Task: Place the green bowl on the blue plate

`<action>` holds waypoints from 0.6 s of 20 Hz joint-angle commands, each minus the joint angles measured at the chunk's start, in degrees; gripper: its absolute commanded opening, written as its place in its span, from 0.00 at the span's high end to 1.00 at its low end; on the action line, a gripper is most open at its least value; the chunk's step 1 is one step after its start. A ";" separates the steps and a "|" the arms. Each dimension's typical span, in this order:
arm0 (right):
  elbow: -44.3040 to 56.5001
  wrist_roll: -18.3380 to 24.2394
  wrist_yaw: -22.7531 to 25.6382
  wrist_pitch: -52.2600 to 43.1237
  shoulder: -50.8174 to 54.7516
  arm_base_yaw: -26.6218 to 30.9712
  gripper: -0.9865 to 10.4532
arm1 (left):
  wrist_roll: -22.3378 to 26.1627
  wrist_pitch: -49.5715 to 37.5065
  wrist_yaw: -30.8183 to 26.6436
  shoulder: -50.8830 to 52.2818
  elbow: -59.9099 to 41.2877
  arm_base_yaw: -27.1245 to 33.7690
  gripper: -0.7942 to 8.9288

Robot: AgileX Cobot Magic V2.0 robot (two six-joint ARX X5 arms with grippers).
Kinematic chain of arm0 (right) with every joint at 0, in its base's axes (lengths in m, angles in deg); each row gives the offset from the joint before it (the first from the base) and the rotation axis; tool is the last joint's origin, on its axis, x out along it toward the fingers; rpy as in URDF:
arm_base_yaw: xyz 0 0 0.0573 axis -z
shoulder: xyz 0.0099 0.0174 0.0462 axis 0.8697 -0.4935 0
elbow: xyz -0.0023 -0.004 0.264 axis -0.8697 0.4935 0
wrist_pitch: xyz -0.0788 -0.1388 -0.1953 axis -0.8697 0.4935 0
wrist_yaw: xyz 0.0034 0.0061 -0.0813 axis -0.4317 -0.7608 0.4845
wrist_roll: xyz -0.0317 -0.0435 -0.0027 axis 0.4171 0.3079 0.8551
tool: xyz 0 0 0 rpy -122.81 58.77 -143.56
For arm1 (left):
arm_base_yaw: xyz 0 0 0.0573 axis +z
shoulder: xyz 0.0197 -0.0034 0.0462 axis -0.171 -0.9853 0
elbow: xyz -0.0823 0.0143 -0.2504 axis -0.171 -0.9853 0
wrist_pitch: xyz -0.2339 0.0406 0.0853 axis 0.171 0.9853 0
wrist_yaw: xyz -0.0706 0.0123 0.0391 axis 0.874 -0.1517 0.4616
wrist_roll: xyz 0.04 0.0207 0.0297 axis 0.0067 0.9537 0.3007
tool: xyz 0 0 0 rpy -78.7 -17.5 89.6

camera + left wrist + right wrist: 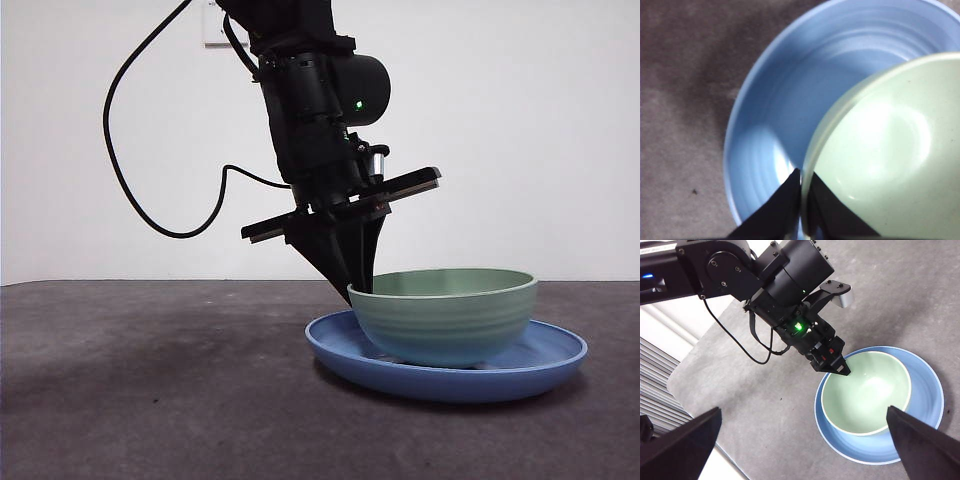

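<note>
Fingers (790,210) of the left gripper (801,200) pinch the rim of the green bowl (885,150) in the left wrist view: one black jaw lies outside the wall, the other inside, with the pale rim between them. The bowl sits over the blue plate (790,95), whose glossy floor shows beside the bowl. Grey table (680,75) surface lies past the plate's rim.

Front view: the left gripper (360,285) comes down at a slant from above and meets the left-side rim of the green bowl (445,315). The bowl stands upright inside the blue plate (345,355), its base on or just above the plate floor; contact cannot be confirmed. A black cable (150,200) loops behind the arm.

Right wrist view: the right gripper (805,450) hangs high above the table (765,405), jaws spread wide and holding nothing. Below it, the green bowl (865,390) lies within the blue plate (925,425), offset toward one side of it, with the left gripper (837,367) at the bowl's rim.
</note>
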 commanded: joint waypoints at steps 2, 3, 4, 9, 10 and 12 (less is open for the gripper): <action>-1.01 0.46 0.04 -0.37 -0.24 -0.24 0.40 | -0.42 -0.35 -2.67 -1.27 1.70 -0.48 0.89; -1.01 0.46 0.04 -0.39 -0.24 -0.24 0.40 | -0.50 -0.33 -4.02 -1.27 1.70 -0.48 0.89; -1.01 0.46 0.04 -0.37 -0.24 -0.24 0.40 | -0.52 -0.22 -4.20 -1.27 1.68 -0.48 0.89; -1.01 0.48 0.04 -0.15 -0.24 -0.24 0.40 | -0.83 -0.59 -4.17 -1.27 1.70 -0.48 0.88; -1.01 0.48 0.04 -0.15 -0.26 -0.24 0.40 | -1.44 -0.85 -4.13 -1.27 1.75 -0.48 0.84; -1.01 0.48 0.04 -0.15 -0.26 -0.24 0.40 | -1.46 -0.26 -4.09 -1.27 2.54 -0.28 0.65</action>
